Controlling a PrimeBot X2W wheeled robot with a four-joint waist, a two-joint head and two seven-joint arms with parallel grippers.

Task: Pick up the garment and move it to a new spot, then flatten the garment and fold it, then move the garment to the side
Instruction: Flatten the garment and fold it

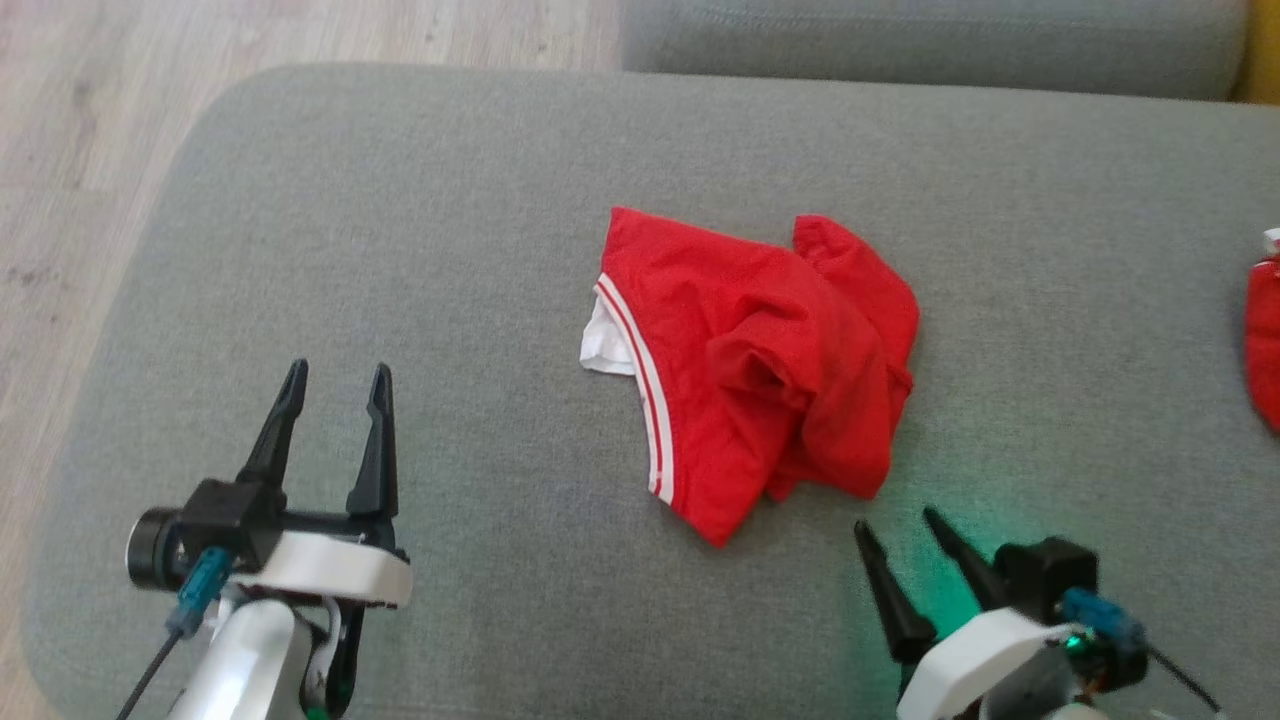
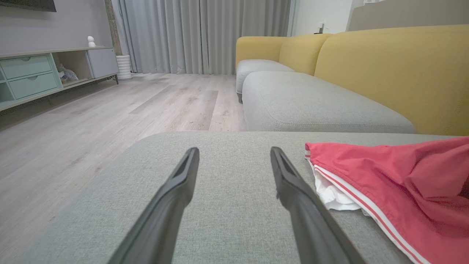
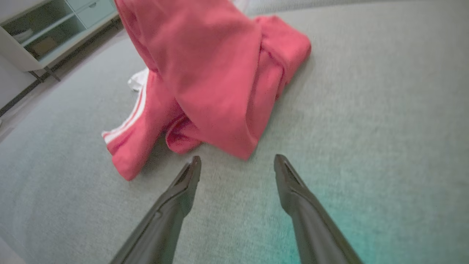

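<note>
A crumpled red garment [image 1: 765,365] with white side stripes and a white lining corner lies in the middle of the grey cushion [image 1: 450,250]. My left gripper [image 1: 338,372] hovers open at the lower left, well apart from the cloth, which shows at the right of the left wrist view as the garment [image 2: 403,176]. My right gripper [image 1: 895,521] is open just below the garment's near edge, not touching it. In the right wrist view the garment [image 3: 212,73] lies just beyond my right gripper [image 3: 237,158], whose fingers hold nothing.
Another red item [image 1: 1262,340] lies at the cushion's right edge. A second grey cushion [image 1: 930,40] sits behind. Wooden floor [image 1: 90,150] runs along the left. The yellow sofa back [image 2: 395,69] and a low cabinet [image 2: 33,69] appear in the left wrist view.
</note>
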